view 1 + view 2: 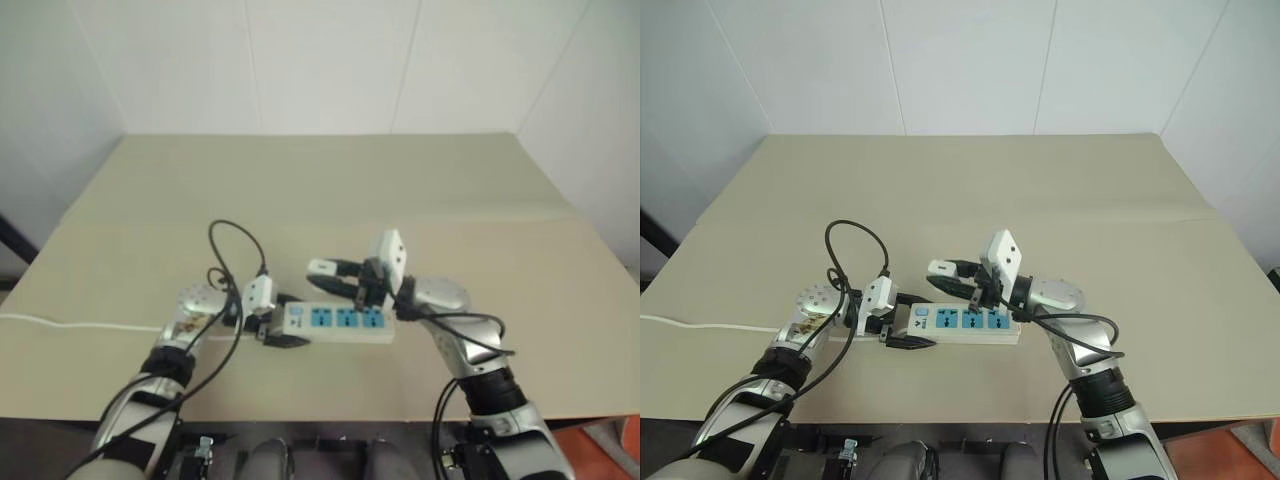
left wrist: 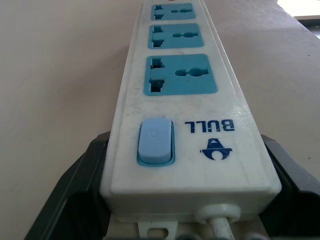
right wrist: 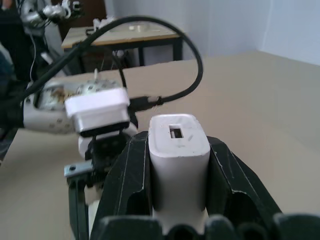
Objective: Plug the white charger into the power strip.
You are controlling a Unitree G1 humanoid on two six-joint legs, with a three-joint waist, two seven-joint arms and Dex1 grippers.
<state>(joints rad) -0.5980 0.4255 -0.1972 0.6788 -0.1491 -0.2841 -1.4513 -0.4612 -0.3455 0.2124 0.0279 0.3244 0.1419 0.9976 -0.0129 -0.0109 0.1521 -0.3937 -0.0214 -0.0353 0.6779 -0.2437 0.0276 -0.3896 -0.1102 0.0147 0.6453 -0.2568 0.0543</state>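
Note:
The power strip point(image 1: 340, 320) lies flat on the tan table point(image 1: 320, 190), a long white bar with three blue sockets and a blue end switch point(image 2: 155, 141). My left gripper point(image 1: 282, 322) is shut on its switch end, one black finger point(image 2: 75, 190) against each long side. The white charger point(image 3: 177, 155) sits between the black fingers point(image 3: 131, 175) of my right gripper point(image 1: 335, 272), which is shut on it. That gripper points left and hovers just above the back edge of the strip, over its sockets. The charger's prongs are hidden.
The strip's thin white cord point(image 1: 60, 323) runs off the table's left edge. Black cables point(image 1: 235, 240) loop up over my left wrist. The far half of the table is bare, up to white walls behind it. An orange object point(image 1: 600, 440) lies below the table's front right corner.

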